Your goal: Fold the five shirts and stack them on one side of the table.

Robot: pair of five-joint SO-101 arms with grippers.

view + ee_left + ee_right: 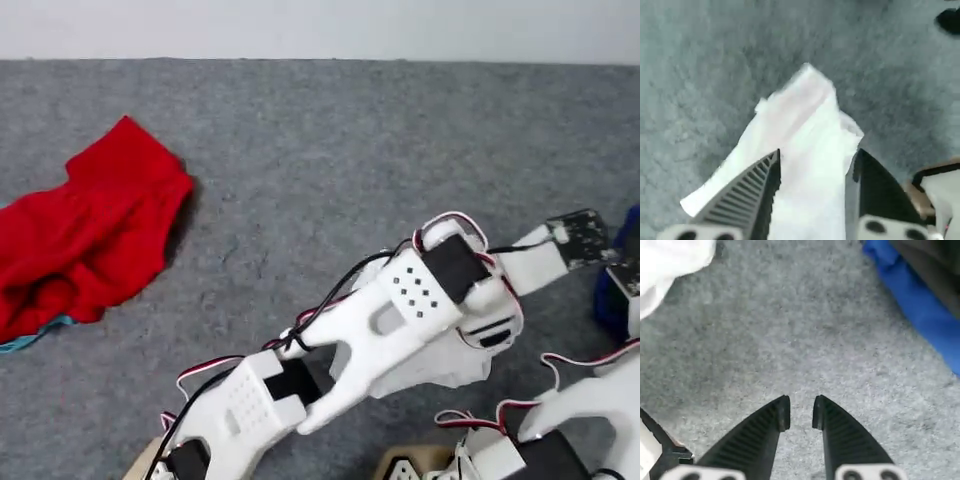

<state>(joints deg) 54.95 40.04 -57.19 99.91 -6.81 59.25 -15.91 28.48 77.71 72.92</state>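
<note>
Looks like a hobby robotics lab: grey felt table (330, 140), bare white wall (300, 25), exposed-wire printed arms (400, 310).

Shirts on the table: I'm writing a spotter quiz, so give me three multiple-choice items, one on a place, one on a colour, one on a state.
1. In the high view, the red shirt lies: A at the right edge; B at the table's left; C under an arm.
2. The shirt the left claw straddles is: A blue; B red; C white.
3. The left claw is: A open; B shut on bare table; C shut on red cloth.
B, it sits crumpled far left; C, white cloth runs between the fingers; A, a wide gap parts them.
</note>
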